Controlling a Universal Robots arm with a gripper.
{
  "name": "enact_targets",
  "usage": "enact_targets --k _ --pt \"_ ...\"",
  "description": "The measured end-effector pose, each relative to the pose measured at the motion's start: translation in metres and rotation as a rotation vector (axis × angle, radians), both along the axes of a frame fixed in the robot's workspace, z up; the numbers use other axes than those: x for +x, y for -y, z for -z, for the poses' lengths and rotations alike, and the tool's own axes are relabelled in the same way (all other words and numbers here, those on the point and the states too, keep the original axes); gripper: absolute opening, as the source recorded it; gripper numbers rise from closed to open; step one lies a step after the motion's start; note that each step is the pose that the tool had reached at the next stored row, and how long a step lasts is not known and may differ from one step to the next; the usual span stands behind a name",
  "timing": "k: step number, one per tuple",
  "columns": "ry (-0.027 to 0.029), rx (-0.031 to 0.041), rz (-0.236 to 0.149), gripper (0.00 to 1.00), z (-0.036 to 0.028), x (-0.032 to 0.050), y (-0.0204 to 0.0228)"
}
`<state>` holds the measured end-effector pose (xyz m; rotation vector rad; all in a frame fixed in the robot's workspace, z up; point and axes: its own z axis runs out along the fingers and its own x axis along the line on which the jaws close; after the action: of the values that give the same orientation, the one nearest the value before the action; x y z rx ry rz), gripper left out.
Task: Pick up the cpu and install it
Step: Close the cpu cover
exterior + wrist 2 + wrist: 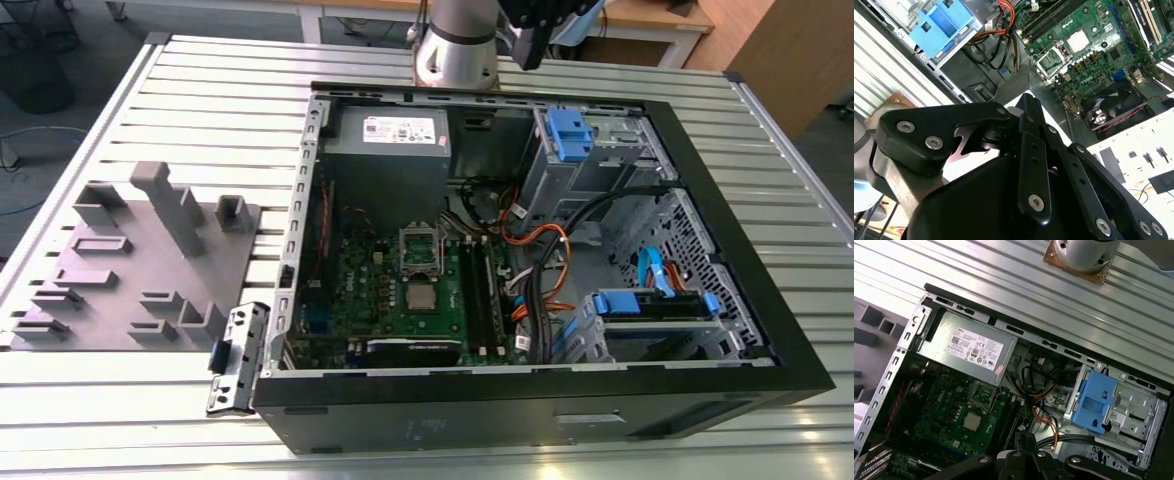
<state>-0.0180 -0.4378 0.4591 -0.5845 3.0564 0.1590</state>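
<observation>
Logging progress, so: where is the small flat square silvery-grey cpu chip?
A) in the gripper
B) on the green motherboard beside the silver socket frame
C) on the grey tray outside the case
B: the cpu lies on the green motherboard beside the silver socket frame, apart from the gripper.

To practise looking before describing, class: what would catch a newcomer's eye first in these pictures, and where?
The open black computer case on the slatted metal table dominates, its green motherboard exposed. On that board the silvery cpu lies beside the silver socket frame, and a bright blue drive bracket stands out toward the exterior view's right. The pincer hangs above the case's far edge, apart from the cpu.
</observation>
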Motion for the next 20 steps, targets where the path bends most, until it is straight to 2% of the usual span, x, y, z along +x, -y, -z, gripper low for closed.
enact_targets --k 20 --pt "0.0001 0.0 0.0 0.11 0.0364 -0.0016 0.0025"
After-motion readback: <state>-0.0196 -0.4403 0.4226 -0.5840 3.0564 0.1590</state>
